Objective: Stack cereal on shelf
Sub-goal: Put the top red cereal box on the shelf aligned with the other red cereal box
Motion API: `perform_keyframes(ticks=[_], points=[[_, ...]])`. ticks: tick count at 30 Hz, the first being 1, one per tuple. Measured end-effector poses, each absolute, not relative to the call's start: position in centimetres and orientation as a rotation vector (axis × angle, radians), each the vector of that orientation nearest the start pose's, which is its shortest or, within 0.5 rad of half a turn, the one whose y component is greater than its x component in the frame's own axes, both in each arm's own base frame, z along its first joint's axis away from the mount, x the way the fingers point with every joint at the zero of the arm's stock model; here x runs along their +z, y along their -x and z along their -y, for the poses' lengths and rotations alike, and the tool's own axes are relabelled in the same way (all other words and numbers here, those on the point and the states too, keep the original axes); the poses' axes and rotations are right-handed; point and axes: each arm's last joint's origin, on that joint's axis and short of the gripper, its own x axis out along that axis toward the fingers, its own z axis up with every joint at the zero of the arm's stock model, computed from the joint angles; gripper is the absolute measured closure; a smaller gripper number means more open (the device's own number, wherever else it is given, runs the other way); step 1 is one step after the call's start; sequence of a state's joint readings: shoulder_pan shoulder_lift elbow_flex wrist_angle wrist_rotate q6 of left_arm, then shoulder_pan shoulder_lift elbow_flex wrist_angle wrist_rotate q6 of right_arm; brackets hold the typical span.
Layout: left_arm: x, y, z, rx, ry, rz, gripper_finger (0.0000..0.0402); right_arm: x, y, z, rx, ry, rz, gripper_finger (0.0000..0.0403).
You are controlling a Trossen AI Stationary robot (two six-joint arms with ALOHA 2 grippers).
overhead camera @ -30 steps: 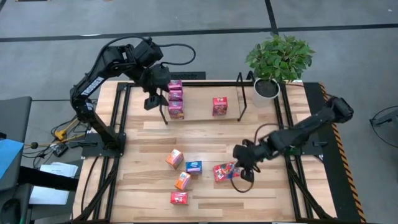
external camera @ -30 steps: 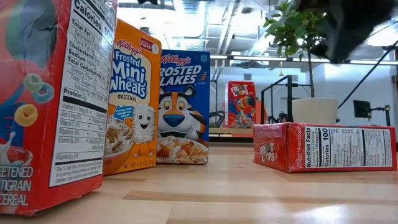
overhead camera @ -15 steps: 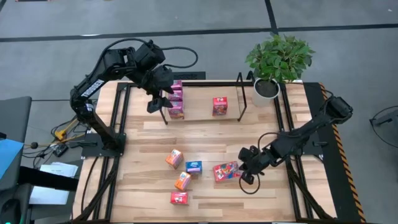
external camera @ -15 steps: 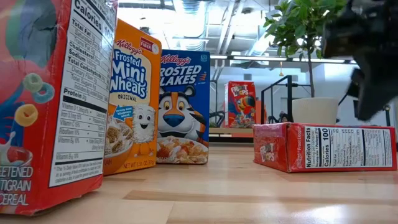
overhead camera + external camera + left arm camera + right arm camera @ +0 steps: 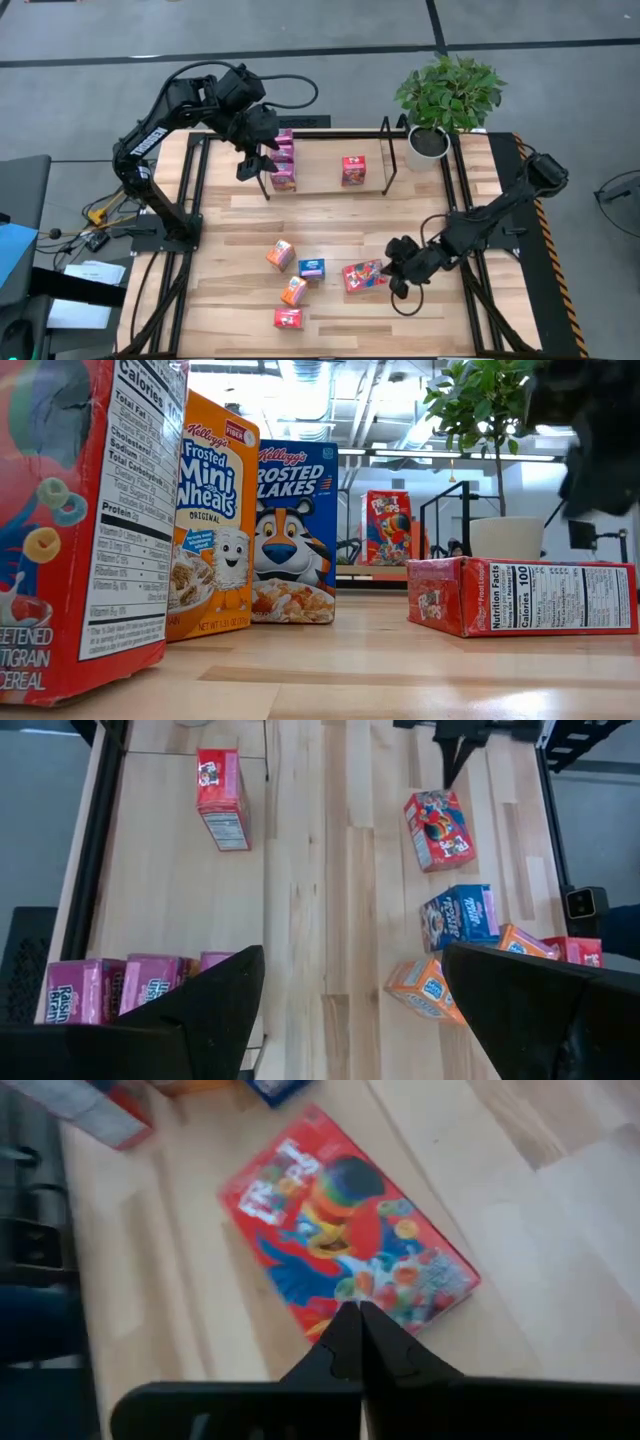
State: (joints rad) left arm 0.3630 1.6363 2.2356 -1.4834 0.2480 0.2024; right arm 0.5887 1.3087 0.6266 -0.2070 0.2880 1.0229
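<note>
Cereal box (image 5: 345,1245) lies flat beside the right gripper's (image 5: 357,1320) shut jaws.

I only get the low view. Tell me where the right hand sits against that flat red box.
Observer: The right hand is shut, its tips together over the edge of the flat red box on the right arm's side. I can't tell if they touch it.
Operator: Now report the left hand.
Observer: The left hand is open at the left end of the shelf, beside the pink boxes.
Operator: Count what's on the shelf.
Observer: Three pink ones in a row, plus one upright red box farther right.
</note>
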Motion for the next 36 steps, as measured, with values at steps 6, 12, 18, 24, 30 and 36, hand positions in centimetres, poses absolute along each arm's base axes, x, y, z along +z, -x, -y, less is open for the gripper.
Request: perform_keyframes(ticks=[6,12,18,24,30,36], points=[[48.1,-25.2,-8.8,0.021,0.075,-0.848,0.0105,15.5,-21.1,-13.1,-0.192,-0.574,-0.92,0.0373],[48.1,-25.2,-8.8,0.022,0.076,-0.848,0.0105,14.2,-21.1,-14.1,-0.24,-0.643,-0.956,0.0361],[48.0,-25.2,-8.8,0.021,0.07,-0.85,0.0105,14.3,-19.9,-15.2,-0.261,-0.669,-0.954,0.0383],[48.1,-25.2,-8.8,0.018,0.062,-0.849,0.0105,14.1,-18.2,-16.1,-0.343,-0.691,-0.967,0.0384],[48.1,-25.2,-8.8,0.02,0.06,-0.849,0.0105,13.8,-16.8,-16.4,-0.446,-0.727,-0.959,0.0366],[48.1,-25.2,-8.8,0.019,0.059,-0.849,0.0105,13.2,-15.6,-16.6,-0.478,-0.71,-1.039,0.0381]])
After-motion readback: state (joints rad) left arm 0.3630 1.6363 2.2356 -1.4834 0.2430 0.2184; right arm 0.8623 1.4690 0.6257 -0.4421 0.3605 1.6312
